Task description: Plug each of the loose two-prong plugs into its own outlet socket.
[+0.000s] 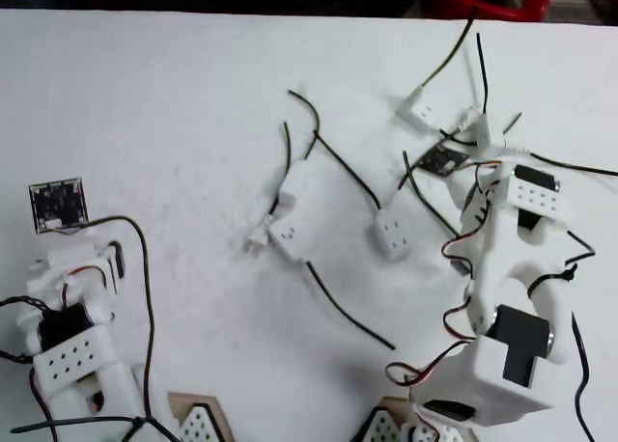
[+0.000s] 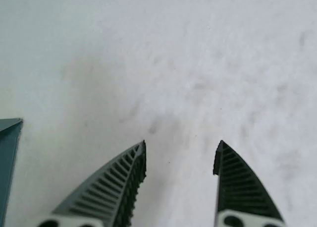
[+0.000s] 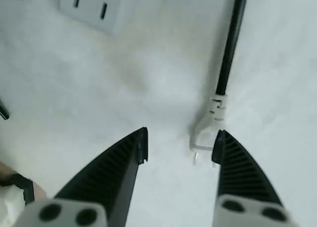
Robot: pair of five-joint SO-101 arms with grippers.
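Note:
My right gripper (image 3: 181, 138) stands open just above the white table. A white two-prong plug (image 3: 208, 130) on a black cable (image 3: 230, 48) lies between its fingers, close against one of them. A white outlet socket (image 3: 94, 6) with two slots lies farther off. In the high view this plug (image 1: 473, 125) sits at the middle right, and the socket (image 1: 417, 109) is left of it. My left gripper (image 2: 181, 147) hangs open over bare table with nothing between its fingers. The left arm (image 1: 68, 297) is at the front left.
Two more white socket blocks (image 1: 391, 232) (image 1: 290, 234) and a small plug (image 1: 256, 244) lie mid-table among loose black cables (image 1: 343, 312). A teal edge (image 2: 7, 157) shows beside the left gripper. The table's far left is bare.

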